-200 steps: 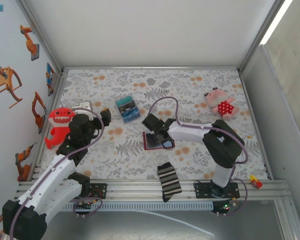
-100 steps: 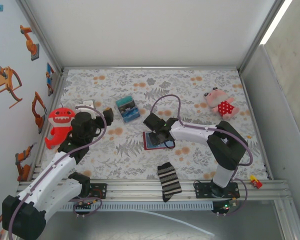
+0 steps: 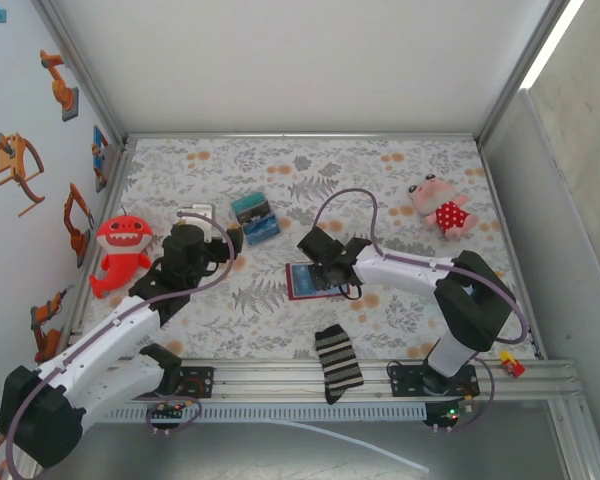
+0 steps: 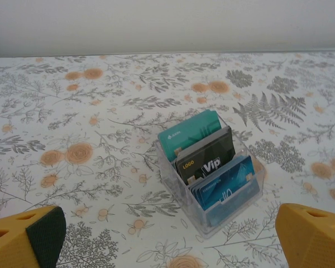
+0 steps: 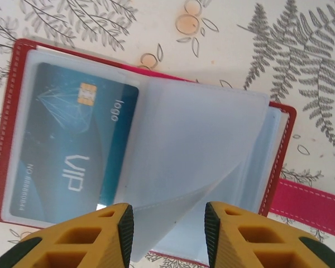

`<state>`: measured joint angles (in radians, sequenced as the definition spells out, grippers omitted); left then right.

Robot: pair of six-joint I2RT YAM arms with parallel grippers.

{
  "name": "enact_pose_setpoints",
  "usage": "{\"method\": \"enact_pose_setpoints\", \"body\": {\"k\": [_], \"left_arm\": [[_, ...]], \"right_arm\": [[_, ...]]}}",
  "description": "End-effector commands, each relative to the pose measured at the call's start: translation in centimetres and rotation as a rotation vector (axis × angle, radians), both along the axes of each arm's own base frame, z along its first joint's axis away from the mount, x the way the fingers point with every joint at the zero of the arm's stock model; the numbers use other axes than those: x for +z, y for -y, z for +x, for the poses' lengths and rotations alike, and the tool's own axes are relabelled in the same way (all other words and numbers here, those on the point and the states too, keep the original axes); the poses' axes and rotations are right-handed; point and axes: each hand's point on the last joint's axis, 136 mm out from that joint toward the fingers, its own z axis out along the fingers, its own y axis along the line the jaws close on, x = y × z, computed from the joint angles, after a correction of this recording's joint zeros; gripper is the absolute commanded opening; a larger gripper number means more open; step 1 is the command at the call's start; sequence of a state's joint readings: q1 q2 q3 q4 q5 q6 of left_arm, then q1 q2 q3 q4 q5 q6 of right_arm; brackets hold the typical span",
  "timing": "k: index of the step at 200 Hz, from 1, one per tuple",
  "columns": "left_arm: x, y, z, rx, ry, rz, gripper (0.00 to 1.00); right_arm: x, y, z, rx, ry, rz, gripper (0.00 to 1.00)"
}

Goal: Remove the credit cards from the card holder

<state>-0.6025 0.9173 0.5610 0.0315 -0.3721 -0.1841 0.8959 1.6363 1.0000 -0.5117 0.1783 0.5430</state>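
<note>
wallet (image 5: pixel 212 128): open flat, red tab out to its right | card (image 5: pixel 72 139): blue, in the wallet's left sleeve | right gripper (image 5: pixel 168 223): over the wallet's near edge, jaws narrowly apart, lifted clear sleeve (image 5: pixel 195 184) edge between them | left gripper (image 4: pixel 167 231): well left of the wallet, jaws wide, empty, facing a clear card box (image 4: pixel 212 173)

Floral table (image 3: pixel 400 190): card holder (image 3: pixel 302 283) open, centre; card box (image 3: pixel 254 217), shark plush (image 3: pixel 118 252) left; pink plush (image 3: pixel 440 207) right; sock (image 3: pixel 338 362) near edge.
</note>
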Motion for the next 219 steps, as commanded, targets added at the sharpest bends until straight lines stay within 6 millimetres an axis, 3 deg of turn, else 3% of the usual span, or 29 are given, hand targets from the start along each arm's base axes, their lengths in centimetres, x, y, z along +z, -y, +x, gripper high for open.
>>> {"method": "enact_pose_setpoints", "body": {"k": [1, 84, 155, 182, 219], "left_arm": [[0.6, 1.0, 0.1, -0.019, 0.026, 0.084, 0.97], [-4.8, 7.6, -1.5, -0.16, -0.084, 0.183, 0.97], [-9.2, 9.2, -2.7, -0.174, -0.201, 0.141, 0.97], [-10.3, 9.8, -3.0, -0.189, -0.214, 0.15, 0.97], [-12.1, 10.9, -3.2, -0.203, -0.244, 0.194, 0.97]], "right_arm": [[0.2, 1.5, -0.1, -0.062, 0.015, -0.012, 0.39], [-1.1, 4.7, -0.3, -0.205, -0.03, 0.057, 0.37], [1.3, 7.4, 0.3, -0.318, -0.013, 0.177, 0.3], [2.8, 6.9, 0.6, -0.309, 0.0, 0.235, 0.27], [4.0, 4.5, 0.7, -0.261, -0.032, 0.344, 0.21]]}}
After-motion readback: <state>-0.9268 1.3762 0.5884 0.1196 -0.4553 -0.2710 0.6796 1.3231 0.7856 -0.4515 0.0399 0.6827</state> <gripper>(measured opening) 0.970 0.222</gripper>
